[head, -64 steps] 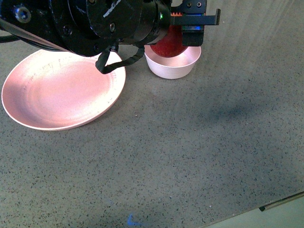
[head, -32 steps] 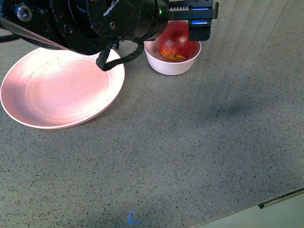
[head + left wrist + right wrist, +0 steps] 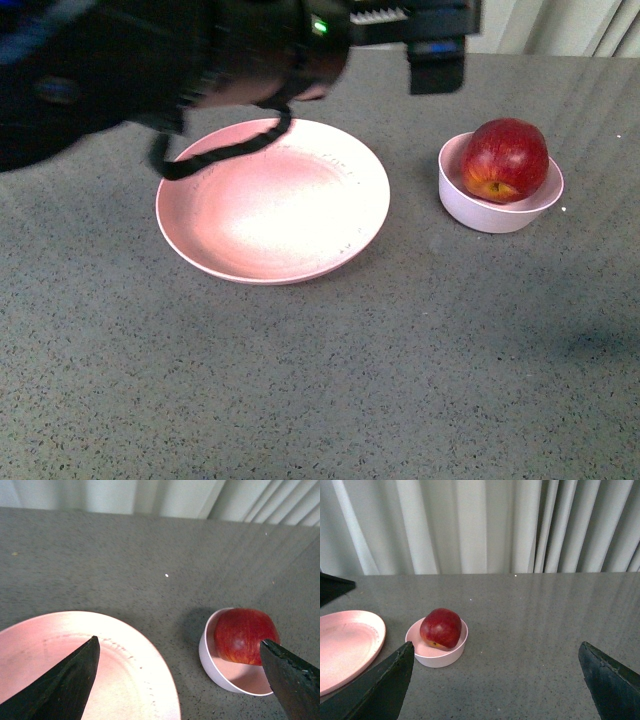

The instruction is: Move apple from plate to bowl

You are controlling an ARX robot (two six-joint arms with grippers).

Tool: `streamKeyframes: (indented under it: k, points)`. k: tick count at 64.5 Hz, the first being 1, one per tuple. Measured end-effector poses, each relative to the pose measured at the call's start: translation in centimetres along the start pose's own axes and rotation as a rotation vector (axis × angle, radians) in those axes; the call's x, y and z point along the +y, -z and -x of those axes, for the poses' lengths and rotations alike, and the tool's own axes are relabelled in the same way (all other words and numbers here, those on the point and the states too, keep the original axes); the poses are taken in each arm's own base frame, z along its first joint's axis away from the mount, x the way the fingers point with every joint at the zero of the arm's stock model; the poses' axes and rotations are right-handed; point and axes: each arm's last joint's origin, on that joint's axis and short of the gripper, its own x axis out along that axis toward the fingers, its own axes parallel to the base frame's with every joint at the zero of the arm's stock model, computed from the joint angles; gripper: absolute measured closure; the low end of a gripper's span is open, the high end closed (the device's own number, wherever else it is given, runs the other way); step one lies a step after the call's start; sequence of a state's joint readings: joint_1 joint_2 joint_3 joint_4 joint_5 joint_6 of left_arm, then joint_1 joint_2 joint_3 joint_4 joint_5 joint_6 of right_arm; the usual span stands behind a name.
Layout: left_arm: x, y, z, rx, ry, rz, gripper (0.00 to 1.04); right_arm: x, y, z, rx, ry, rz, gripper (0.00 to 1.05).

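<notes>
The dark red apple (image 3: pixel 505 160) sits inside the small pale bowl (image 3: pixel 480 215), filling most of it. To its left lies the wide pink plate (image 3: pixel 270 200), with nothing on it. My left gripper (image 3: pixel 420 30) hangs open above and behind the gap between plate and bowl, touching neither. In the left wrist view its gripper (image 3: pixel 179 642) frames the plate (image 3: pixel 125 680) on one side and the apple (image 3: pixel 245 635) in the bowl (image 3: pixel 210 660) on the other. My right gripper (image 3: pixel 496 645) is open and empty over bare table, beside the bowl (image 3: pixel 437 657) and apple (image 3: pixel 440 627).
Everything rests on a grey speckled table (image 3: pixel 400 380). Pale curtains (image 3: pixel 485 525) hang behind its far edge. The left arm's dark bulk (image 3: pixel 150 60) fills the upper left of the front view, above the plate's far rim.
The left gripper let the apple down into the bowl, opened, and rose away from it. The apple stays in the bowl. Plate and bowl now appear further right in the front view.
</notes>
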State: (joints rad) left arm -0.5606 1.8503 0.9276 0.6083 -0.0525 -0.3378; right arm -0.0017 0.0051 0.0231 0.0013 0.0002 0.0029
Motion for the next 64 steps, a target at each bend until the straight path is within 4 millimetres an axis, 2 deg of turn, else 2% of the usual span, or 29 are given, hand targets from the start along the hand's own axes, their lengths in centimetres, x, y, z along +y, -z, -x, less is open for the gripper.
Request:
streamKeyframes:
  k: [5, 9, 12, 18, 21, 28, 38, 47, 64]
  points:
    - [1.7, -0.5, 2.1, -0.047, -0.038, -0.001, 0.10, 0.0, 0.0, 0.0, 0.000, 0.000, 0.000, 0.09]
    - [3.5, -1.0, 4.3, -0.245, -0.226, -0.062, 0.21, 0.0, 0.0, 0.0, 0.000, -0.005, 0.000, 0.09]
    - [5.2, -0.9, 6.9, -0.344, -0.342, -0.103, 0.30, 0.0, 0.0, 0.0, 0.000, -0.003, 0.000, 0.09]
    - [7.4, -0.7, 10.8, -0.411, -0.440, -0.159, 0.46, 0.0, 0.0, 0.0, 0.000, 0.000, 0.000, 0.09]
    - [8.0, 0.0, 12.7, -0.407, -0.433, -0.186, 0.58, 0.0, 0.0, 0.0, 0.000, -0.001, 0.000, 0.09]
    - [9.0, 1.4, 14.8, -0.374, -0.435, -0.212, 0.78, 0.0, 0.0, 0.0, 0.000, 0.000, 0.000, 0.09]
    - [9.7, 2.4, 17.2, -0.390, -0.429, -0.218, 1.04, 0.0, 0.0, 0.0, 0.000, 0.000, 0.000, 0.09]
    - [10.4, 3.9, 18.8, -0.363, -0.443, -0.220, 1.03, 0.0, 0.0, 0.0, 0.000, 0.000, 0.000, 0.09]
    - [10.6, 4.6, 21.8, -0.369, -0.441, -0.220, 1.03, 0.0, 0.0, 0.0, 0.000, 0.000, 0.000, 0.09]
